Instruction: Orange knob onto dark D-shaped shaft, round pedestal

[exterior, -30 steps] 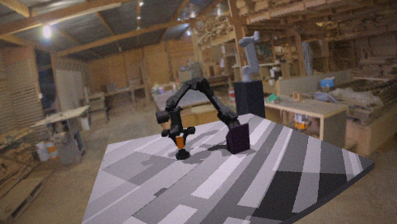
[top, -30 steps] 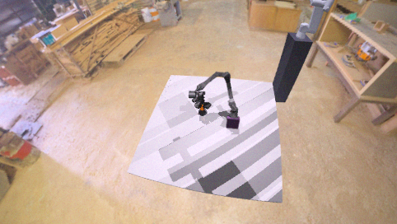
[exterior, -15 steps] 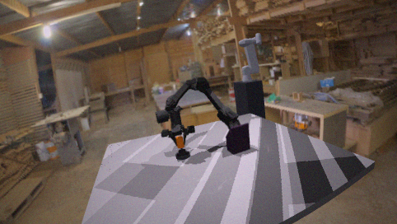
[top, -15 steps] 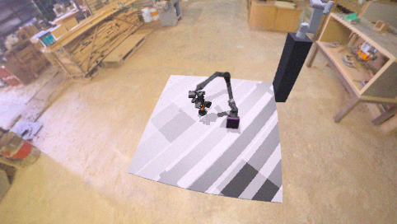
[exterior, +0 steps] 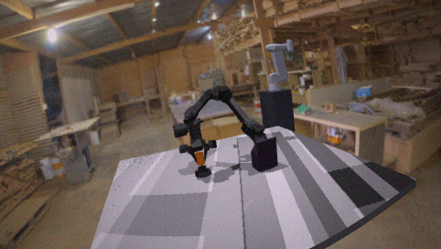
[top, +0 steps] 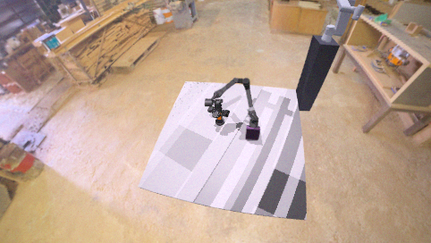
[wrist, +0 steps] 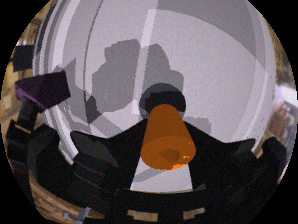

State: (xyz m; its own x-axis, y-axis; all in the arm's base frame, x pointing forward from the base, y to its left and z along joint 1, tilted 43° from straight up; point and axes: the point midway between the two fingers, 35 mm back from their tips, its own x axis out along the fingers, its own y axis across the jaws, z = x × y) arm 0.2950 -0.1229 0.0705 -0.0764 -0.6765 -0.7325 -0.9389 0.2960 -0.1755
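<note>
The orange knob [top: 219, 118] [exterior: 199, 158] [wrist: 167, 137] is upright between the fingers of my gripper, which is shut on it. The round dark pedestal [top: 219, 122] [exterior: 202, 172] [wrist: 151, 99] stands on the table under the knob. In the exterior view a short dark stretch shows between the knob's lower end and the wide part of the pedestal. In the wrist view the knob's far end overlaps the near edge of the pedestal. The shaft cannot be made out clearly, and its flat side is hidden. Whether the knob touches the shaft cannot be told.
The arm's dark purple base block [top: 252, 133] [exterior: 264, 155] [wrist: 52, 90] stands to the right of the pedestal in the top and exterior views. The striped grey patches on the table [top: 179, 179] [exterior: 155, 215] are flat shading. A grey arm on a black column [top: 316, 73] [exterior: 276, 110] stands behind the table.
</note>
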